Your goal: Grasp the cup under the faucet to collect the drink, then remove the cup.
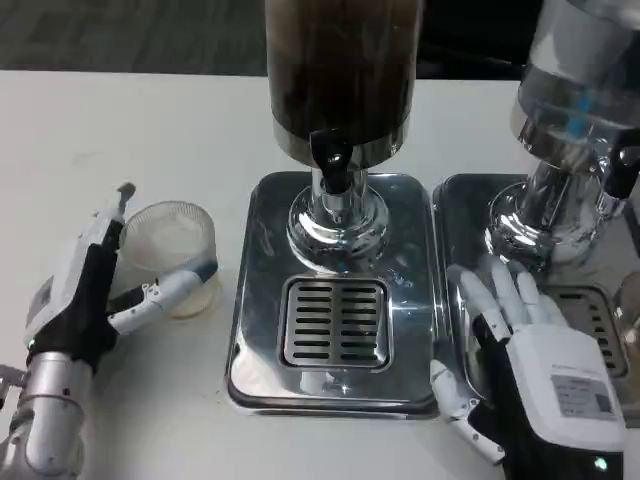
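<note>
Cup (pixel 178 250) left of dispenser tray (pixel 262 290)

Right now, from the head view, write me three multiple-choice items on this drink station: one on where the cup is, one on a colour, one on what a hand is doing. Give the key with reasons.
1. Where is the cup?
A. On the drain grille under the faucet
B. On the white table, left of the dark dispenser's tray
C. On the right-hand tray

2. What colour is the drink in the middle dispenser?
A. Dark brown
B. Bright orange
C. Milky white

3. What is the left hand doing?
A. Pressing the faucet lever
B. Lying flat on the grille
C. Moving into place around the cup, fingers open

Key: 1 B, the cup stands on the table beside the tray, not under the faucet. 2 A, the tank's contents look dark brown. 3 C, a finger and the thumb are spread open at the cup's sides.
</note>
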You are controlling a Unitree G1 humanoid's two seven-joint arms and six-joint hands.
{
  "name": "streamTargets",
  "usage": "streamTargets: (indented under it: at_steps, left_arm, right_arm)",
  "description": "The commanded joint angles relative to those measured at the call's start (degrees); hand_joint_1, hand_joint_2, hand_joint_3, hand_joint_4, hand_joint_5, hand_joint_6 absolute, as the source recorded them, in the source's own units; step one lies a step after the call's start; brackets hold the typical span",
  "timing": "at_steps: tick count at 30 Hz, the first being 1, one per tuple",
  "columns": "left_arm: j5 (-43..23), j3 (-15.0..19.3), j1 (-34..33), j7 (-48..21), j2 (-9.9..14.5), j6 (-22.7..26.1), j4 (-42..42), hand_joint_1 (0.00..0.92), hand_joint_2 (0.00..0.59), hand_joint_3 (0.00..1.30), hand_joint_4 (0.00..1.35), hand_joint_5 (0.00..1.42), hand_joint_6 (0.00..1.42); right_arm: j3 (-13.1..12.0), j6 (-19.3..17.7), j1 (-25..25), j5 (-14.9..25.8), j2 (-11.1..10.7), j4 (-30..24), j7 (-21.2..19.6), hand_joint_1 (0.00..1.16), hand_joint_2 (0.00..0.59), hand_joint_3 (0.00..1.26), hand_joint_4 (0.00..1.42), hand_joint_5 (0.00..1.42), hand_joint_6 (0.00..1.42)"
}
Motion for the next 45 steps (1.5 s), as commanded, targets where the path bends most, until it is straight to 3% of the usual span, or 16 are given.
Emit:
streamTargets:
  at_steps: [1, 10, 20, 24, 31, 36, 45]
  left_arm:
    - [-0.39, -0.59, -1.56, -1.71, -0.45, -0.46, 1.03, 0.309, 0.029, 0.00, 0.00, 0.01, 0.00]
    - [-0.41, -1.01, -1.63, -2.74, -0.86, -0.45, 1.81, 0.406, 0.049, 0.00, 0.00, 0.15, 0.17]
    - [-1.29, -0.70, -1.75, -2.51, -1.29, -0.44, 2.51, 0.474, 0.052, 0.06, 0.13, 0.47, 0.63]
    - [-1.03, -1.12, -2.45, -1.89, -1.95, 0.18, 2.90, 0.505, 0.057, 0.24, 0.37, 0.72, 0.93]
    - [-0.52, -1.74, -2.80, -0.48, -2.37, 0.23, 3.14, 0.596, 0.064, 0.64, 0.84, 1.06, 1.25]
    - [0.72, -2.65, -2.17, 3.94, -1.81, -0.29, 2.46, 0.609, 0.013, 0.74, 0.92, 1.12, 1.31]
    - [1.95, -2.66, -1.82, 9.79, -1.62, -0.87, 1.64, 0.610, 0.000, 0.80, 0.97, 1.16, 1.32]
  right_arm:
    - [-0.17, 1.10, 0.80, 0.06, 0.57, -1.17, 0.48, 0.15, 0.522, 0.12, 0.00, 0.00, 0.08]
    - [-0.09, 1.44, 1.28, 0.11, 1.07, -1.69, 0.19, 0.15, 0.518, 0.11, 0.00, 0.00, 0.13]
    - [-0.22, 1.46, 1.63, 0.24, 1.44, -2.19, 0.40, 0.14, 0.508, 0.11, 0.00, 0.03, 0.19]
    - [-0.28, 1.68, 2.07, 0.06, 1.81, -2.76, 0.21, 0.14, 0.506, 0.11, 0.00, 0.03, 0.20]
    - [-0.44, 2.04, 2.50, 0.26, 2.27, -3.04, -0.09, 0.14, 0.506, 0.11, 0.00, 0.06, 0.22]
    - [-0.21, 1.83, 2.20, 0.48, 2.40, -2.55, -0.02, 0.14, 0.506, 0.11, 0.00, 0.06, 0.23]
    - [-0.23, 1.63, 1.94, 0.55, 2.24, -2.42, -0.04, 0.14, 0.506, 0.11, 0.00, 0.06, 0.25]
